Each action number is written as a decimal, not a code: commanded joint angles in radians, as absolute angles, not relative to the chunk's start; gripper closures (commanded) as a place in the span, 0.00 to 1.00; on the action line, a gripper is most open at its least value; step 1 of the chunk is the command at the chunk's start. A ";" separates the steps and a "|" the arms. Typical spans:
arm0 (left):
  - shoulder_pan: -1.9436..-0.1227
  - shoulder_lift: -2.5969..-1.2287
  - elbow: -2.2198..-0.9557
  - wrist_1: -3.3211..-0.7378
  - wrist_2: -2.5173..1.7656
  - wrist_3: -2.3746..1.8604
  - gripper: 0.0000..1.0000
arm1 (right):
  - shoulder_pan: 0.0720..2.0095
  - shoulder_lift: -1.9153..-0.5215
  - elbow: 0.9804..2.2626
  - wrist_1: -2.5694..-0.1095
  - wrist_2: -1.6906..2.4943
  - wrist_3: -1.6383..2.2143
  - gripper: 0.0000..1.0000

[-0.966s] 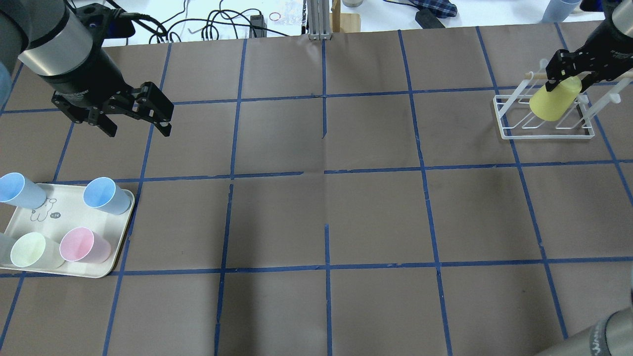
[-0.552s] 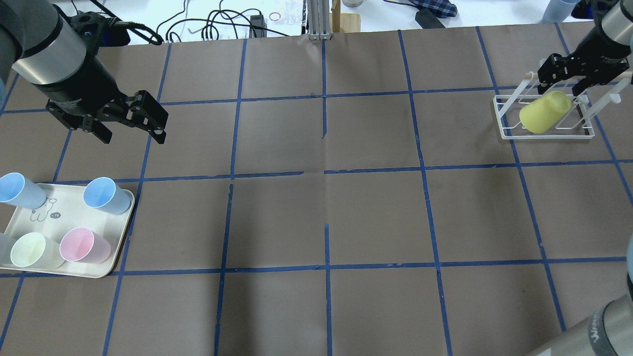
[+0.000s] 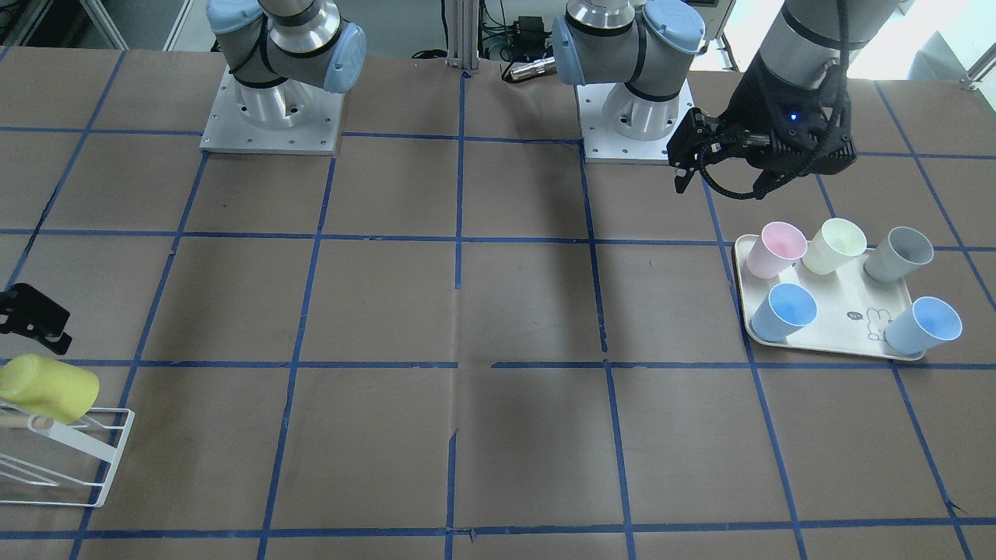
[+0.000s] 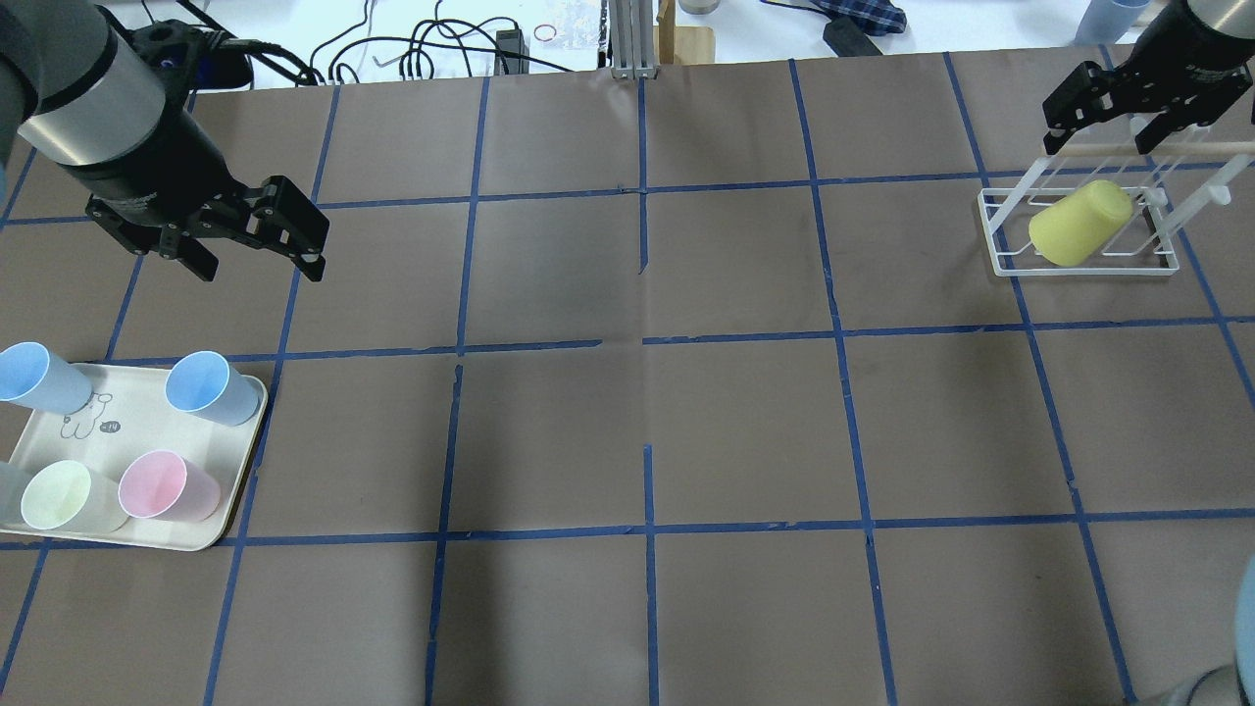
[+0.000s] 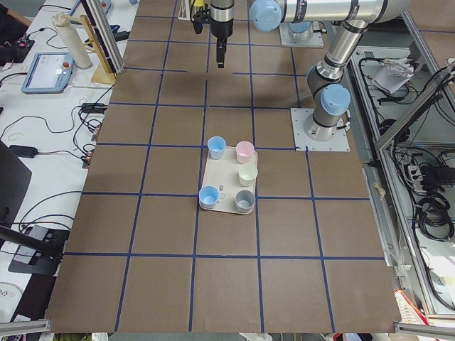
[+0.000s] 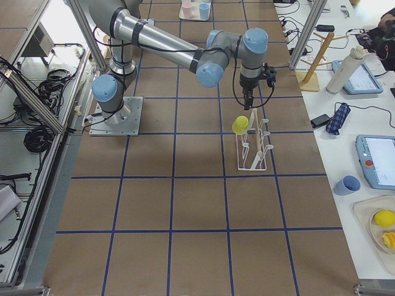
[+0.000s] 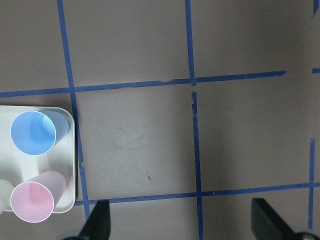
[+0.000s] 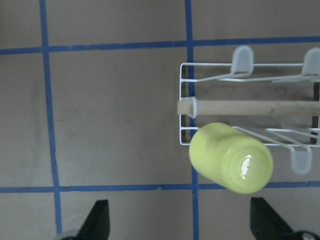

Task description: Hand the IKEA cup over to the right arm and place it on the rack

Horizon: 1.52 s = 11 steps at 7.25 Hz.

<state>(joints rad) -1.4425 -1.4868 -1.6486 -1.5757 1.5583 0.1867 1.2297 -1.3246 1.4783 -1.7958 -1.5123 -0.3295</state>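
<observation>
The yellow IKEA cup point(image 4: 1079, 223) lies tilted, mouth down, on the prongs of the white wire rack point(image 4: 1083, 272) at the far right. It also shows in the front view point(image 3: 48, 387) and, base up, in the right wrist view point(image 8: 231, 157), beside the rack's wooden dowel point(image 8: 250, 106). My right gripper point(image 4: 1100, 135) is open and empty, above and behind the rack, clear of the cup. My left gripper point(image 4: 257, 267) is open and empty above the table at the far left, beyond the tray.
A cream tray point(image 4: 74, 436) at the near left holds two blue cups point(image 4: 211, 387), a pink cup point(image 4: 162, 485), a pale cream-yellow cup point(image 4: 61, 495) and a grey cup point(image 3: 901, 253). Cables and clutter lie beyond the far edge.
My right gripper let go of the yellow cup and drew up and back from it. The cup settled lower on the rack. My left gripper shifted slightly left.
</observation>
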 commanded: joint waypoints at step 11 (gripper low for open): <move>-1.437 -1.482 -1.669 -1.539 1.571 0.195 0.00 | 1.537 -1.580 1.506 -1.468 -1.540 -0.040 0.00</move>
